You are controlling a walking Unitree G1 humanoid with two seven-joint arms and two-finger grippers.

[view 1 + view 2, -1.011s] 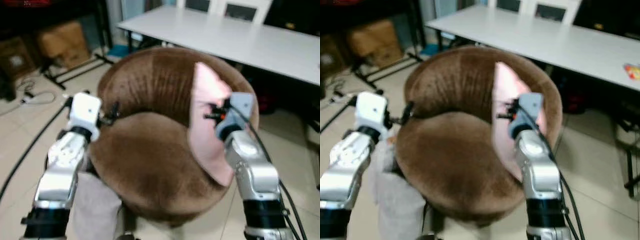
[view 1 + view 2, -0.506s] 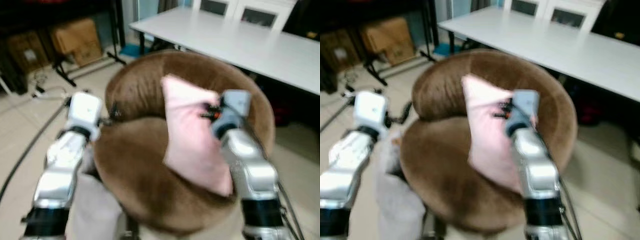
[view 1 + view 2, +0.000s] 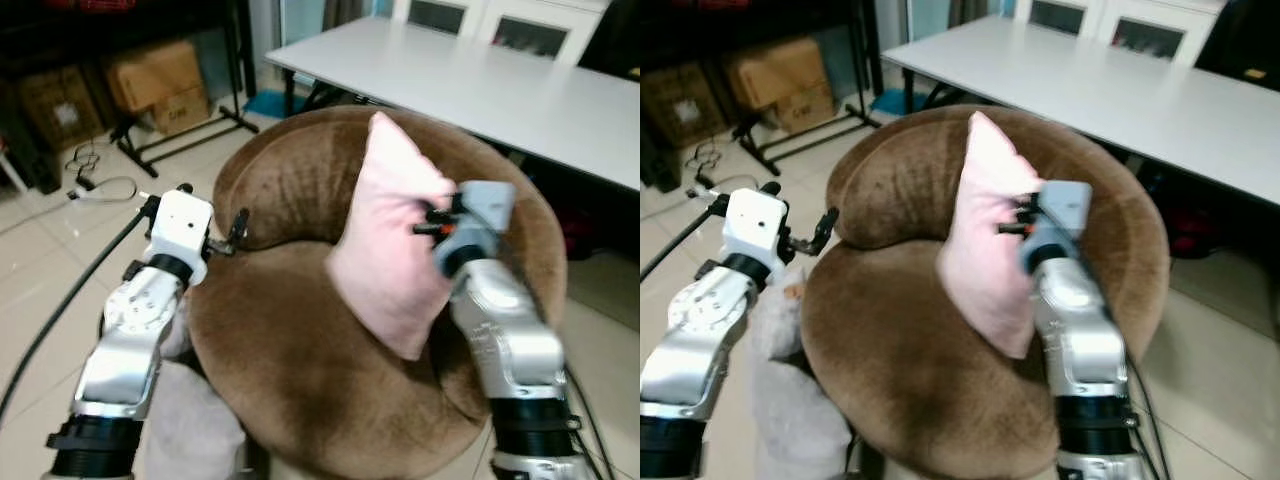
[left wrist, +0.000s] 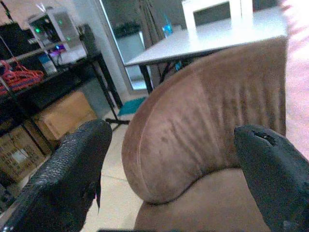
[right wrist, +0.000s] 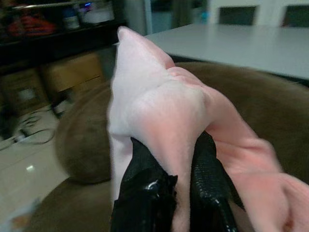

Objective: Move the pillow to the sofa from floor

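1. The right claw (image 5: 169, 193) was closed on a fold of the pink pillow (image 3: 395, 250); in the right wrist view its two black fingers (image 5: 140, 193) pinched the fabric between them.
2. The pillow hung from that grip over the round brown sofa (image 3: 300, 370), standing on edge with one corner pointing up and another pointing down toward the seat cushion.
3. It sat in front of the sofa's curved backrest (image 3: 290, 180), toward the robot's right half of the seat; whether its lower corner touched the cushion could not be told.
4. The left claw (image 4: 169, 169) was held at the sofa's left edge, near where backrest and seat meet, its fingers (image 4: 63, 179) spread wide with nothing between them.
5. A long white worktop (image 3: 480, 80) stood behind the sofa.
6. Cardboard boxes (image 3: 150, 80) sat under a dark shelf at the far left, and a black cable (image 3: 60, 300) ran across the tiled floor (image 3: 40, 260).
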